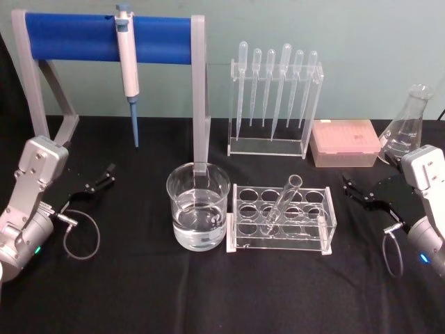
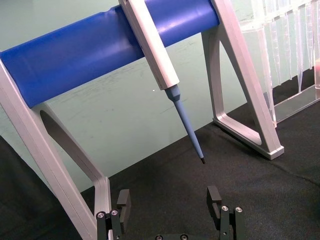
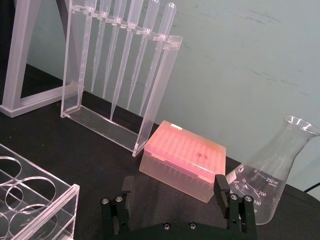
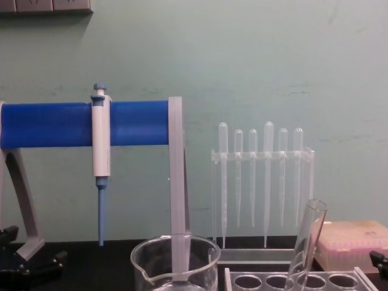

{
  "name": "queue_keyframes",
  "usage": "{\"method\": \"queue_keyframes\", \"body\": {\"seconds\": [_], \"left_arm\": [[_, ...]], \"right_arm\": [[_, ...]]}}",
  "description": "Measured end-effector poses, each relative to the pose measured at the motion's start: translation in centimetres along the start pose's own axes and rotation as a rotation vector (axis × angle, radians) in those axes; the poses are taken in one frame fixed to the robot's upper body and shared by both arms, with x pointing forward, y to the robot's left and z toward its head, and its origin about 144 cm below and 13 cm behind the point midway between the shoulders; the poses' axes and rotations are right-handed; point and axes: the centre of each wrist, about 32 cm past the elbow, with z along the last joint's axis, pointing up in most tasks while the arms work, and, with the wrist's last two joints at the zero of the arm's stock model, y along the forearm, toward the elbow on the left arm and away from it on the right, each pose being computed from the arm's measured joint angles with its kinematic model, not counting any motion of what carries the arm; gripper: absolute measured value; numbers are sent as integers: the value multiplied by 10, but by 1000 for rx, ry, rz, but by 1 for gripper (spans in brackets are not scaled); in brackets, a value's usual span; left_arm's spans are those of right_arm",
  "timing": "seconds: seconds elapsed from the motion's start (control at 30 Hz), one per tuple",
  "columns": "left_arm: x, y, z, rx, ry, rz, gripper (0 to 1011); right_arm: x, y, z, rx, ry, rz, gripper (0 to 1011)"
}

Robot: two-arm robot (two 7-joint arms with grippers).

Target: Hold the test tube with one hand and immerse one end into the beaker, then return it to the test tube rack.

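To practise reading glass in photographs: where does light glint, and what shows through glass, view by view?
Head view: bright glints on the rim of the wide clear glass beaker; pale streaks along the long clear glass test tube. Left wrist view: a white sheen on the glossy blue cylindrical bar. Chest view: the grey stand post shows through the beaker's wall.

Bright, even light; faint glints on the beaker [image 1: 182, 209].
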Motion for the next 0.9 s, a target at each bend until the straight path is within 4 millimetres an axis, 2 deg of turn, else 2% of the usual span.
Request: {"method": "queue_keyframes", "body": {"seconds": [0.9], "left_arm": [[0,0,0,0,0,0,1000]], "right_arm": [[0,0,0,0,0,0,1003]]}}
